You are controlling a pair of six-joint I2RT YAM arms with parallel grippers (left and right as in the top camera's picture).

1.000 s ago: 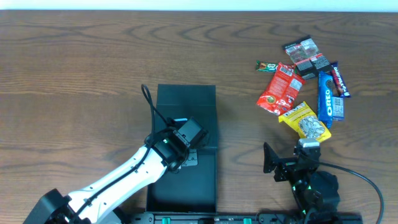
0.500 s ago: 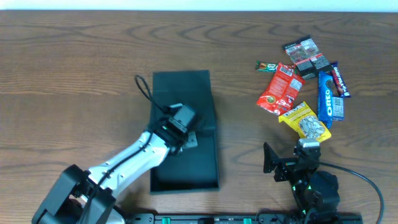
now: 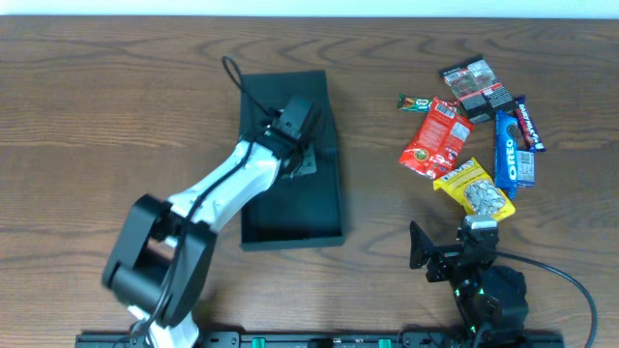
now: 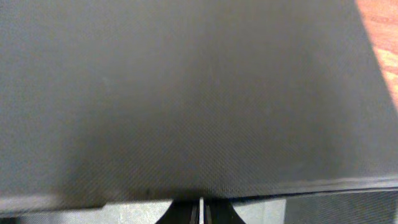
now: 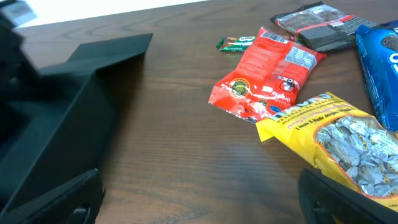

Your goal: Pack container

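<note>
The dark teal container (image 3: 290,208) lies left of centre on the table, its flap lid (image 3: 276,97) at the far end. My left gripper (image 3: 295,121) is over the lid and shut on it. In the left wrist view the lid (image 4: 186,93) fills the frame, and the closed jaws (image 4: 200,214) touch its lower edge. My right gripper (image 3: 447,249) is open and empty near the front edge, right of the container. In the right wrist view its fingers (image 5: 199,199) frame bare wood, with the container (image 5: 68,106) at the left.
Snack packets lie at the right: a red packet (image 3: 435,137) (image 5: 267,68), a yellow seed packet (image 3: 474,187) (image 5: 336,134), a blue Oreo pack (image 3: 505,153), dark packets (image 3: 472,87), a small green bar (image 3: 416,101) and a dark bar (image 3: 527,124).
The left gripper has moved toward the far side of the table and the container has slid with it, away from the front edge. The right arm has not moved.
</note>
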